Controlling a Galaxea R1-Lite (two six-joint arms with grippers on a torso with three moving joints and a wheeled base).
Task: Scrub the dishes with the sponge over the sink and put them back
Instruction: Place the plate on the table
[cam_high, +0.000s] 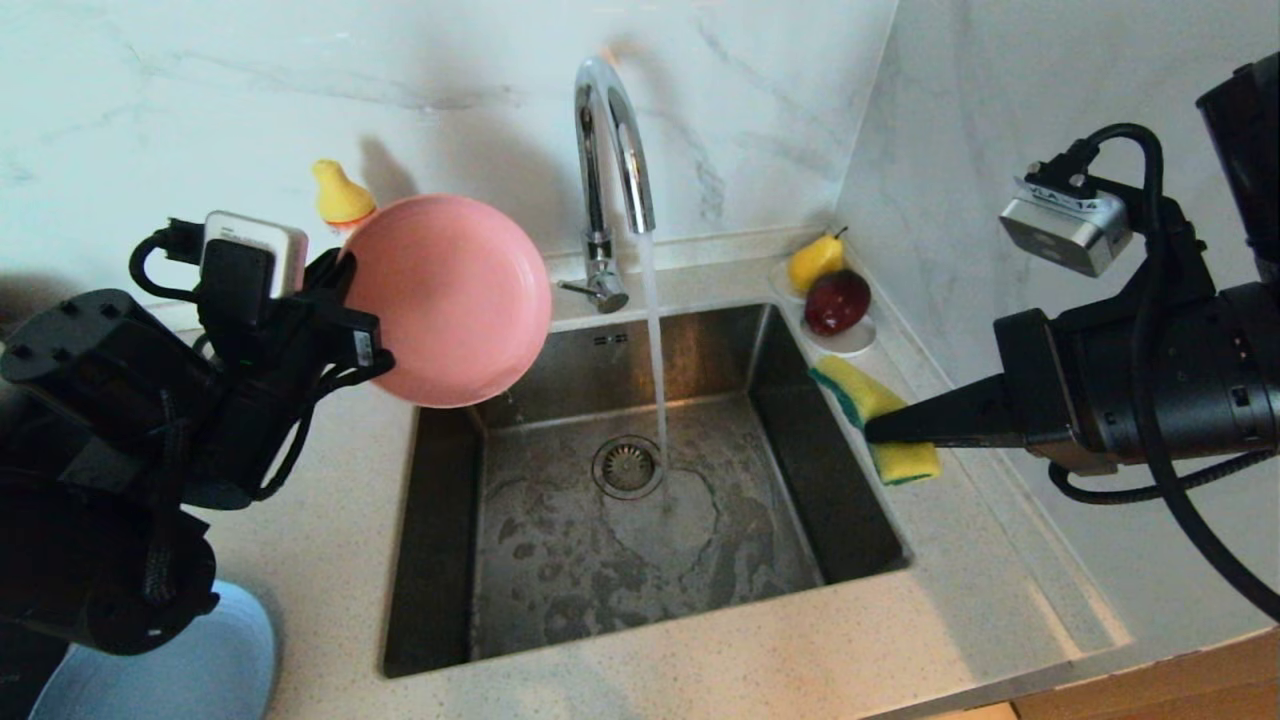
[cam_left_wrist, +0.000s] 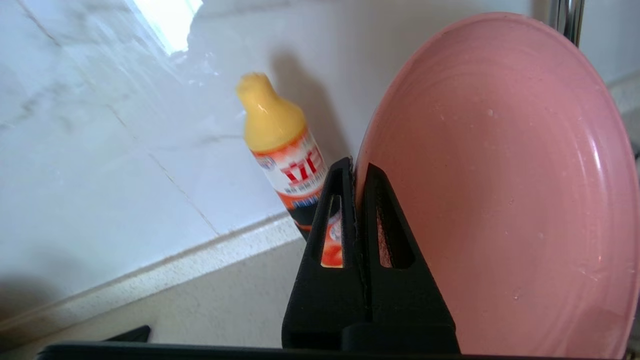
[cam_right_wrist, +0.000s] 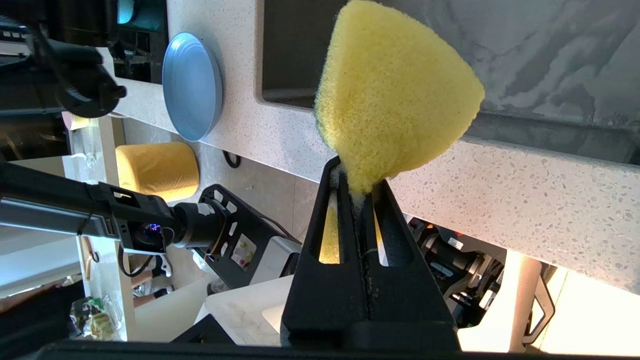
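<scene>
Pink plate lifted at the sink's left rear corner, sponge held high above its right rim, tap running.

Left gripper (cam_left_wrist: 356, 172) clenched on the rim of the pink plate (cam_high: 447, 300), jaws pinched together on the edge; plate tilted nearly on edge, hanging above the sink's (cam_high: 440, 560) left rear corner, clear of the counter (cam_high: 700, 670); yellow-capped detergent bottle (cam_left_wrist: 282, 145) standing at the wall behind the plate, left of the sink; right gripper (cam_right_wrist: 357, 187) clamped on the narrow end of the yellow sponge (cam_high: 885, 425), jaws tight, sponge held high above the sink's right rim; water streaming from the chrome tap (cam_high: 610, 150) down beside the round drain (cam_high: 627, 466); light-blue plate (cam_right_wrist: 192, 85) lying flat on the counter left of the sink; yellow pear (cam_high: 815, 260) and red apple (cam_high: 838, 300) on a small white saucer (cam_high: 850, 340) at the sink's right rear corner.
</scene>
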